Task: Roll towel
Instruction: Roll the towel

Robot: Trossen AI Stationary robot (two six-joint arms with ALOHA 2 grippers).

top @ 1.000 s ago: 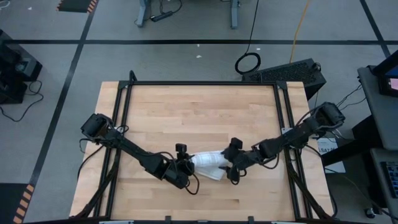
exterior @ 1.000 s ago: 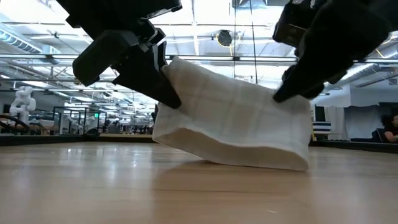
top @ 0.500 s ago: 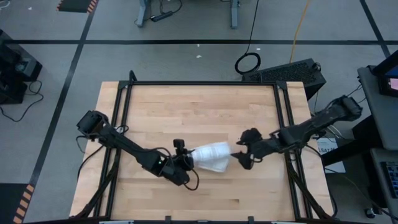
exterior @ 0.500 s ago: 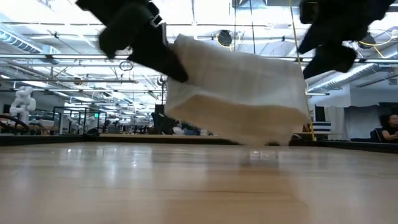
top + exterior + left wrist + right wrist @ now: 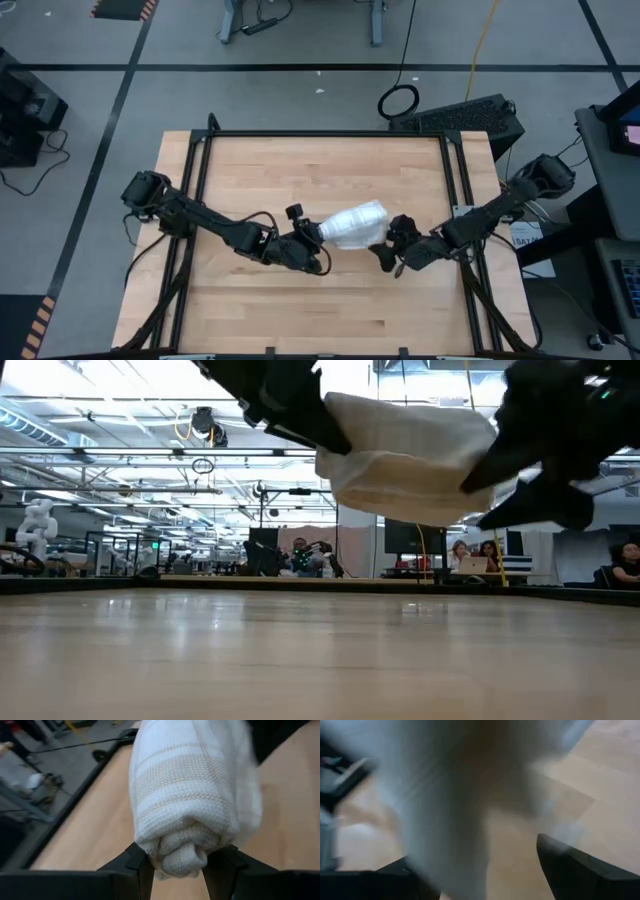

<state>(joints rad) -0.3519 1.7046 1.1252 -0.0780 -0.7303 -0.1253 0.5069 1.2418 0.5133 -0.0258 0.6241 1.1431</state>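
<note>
Towel [image 5: 357, 223] rolled into loose bundle, held clear above table [image 5: 300, 170], right of centre; a second ago its lower edge was touching wood, now fully airborne, higher. Left gripper [image 5: 318, 246] clamped on roll's left end; wrist view shows coiled end pinched between fingers [image 5: 142, 865]. Right gripper [image 5: 384, 257] at roll's right end, fingers parted; hold on cloth cannot tell, view blurred. Judgement: rolling mostly done; right end may loosen further if unsupported.
</note>
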